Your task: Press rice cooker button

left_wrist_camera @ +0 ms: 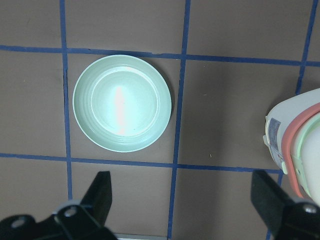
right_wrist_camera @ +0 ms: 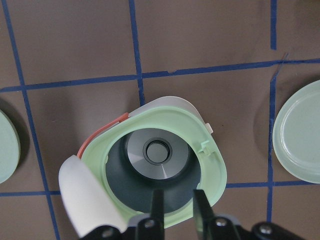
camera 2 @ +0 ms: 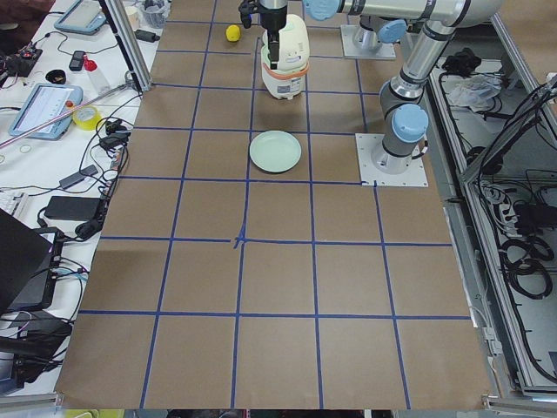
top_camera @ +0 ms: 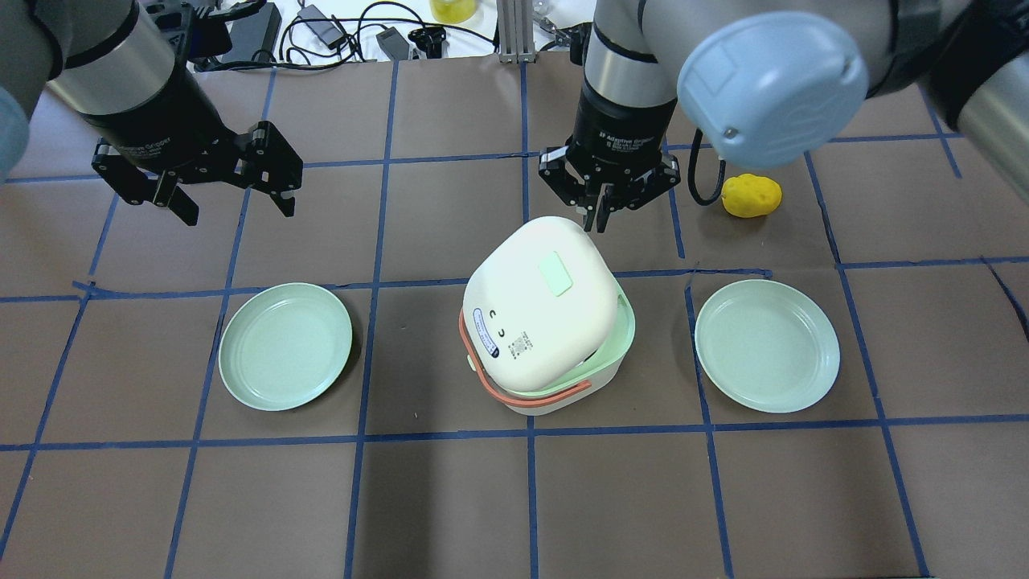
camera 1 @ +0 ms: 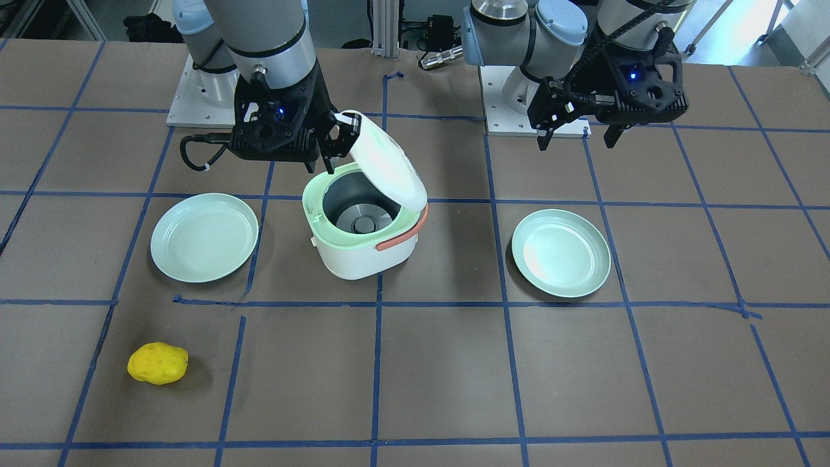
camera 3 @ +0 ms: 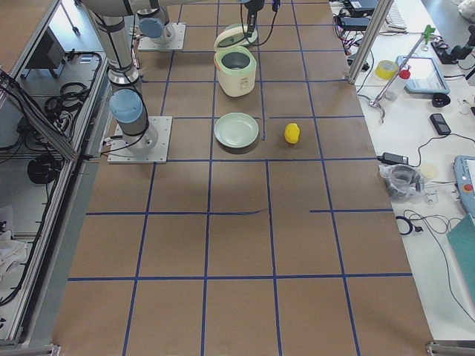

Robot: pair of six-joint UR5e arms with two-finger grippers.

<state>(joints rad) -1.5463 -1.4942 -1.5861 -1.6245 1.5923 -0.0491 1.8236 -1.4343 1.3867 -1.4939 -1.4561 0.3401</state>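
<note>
Bright, even overhead light on my table
A white streak of glare crosses the pale green round plate (left_wrist_camera: 122,102) under my left wrist; shadows on the brown paper-covered table (camera 1: 441,363) are short and soft, and the white plastic cooker lid (top_camera: 539,305) looks nearly washed out

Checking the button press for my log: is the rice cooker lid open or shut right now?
Open. The lid stands tilted up, and the right wrist view looks straight into the empty inner pot.
</note>
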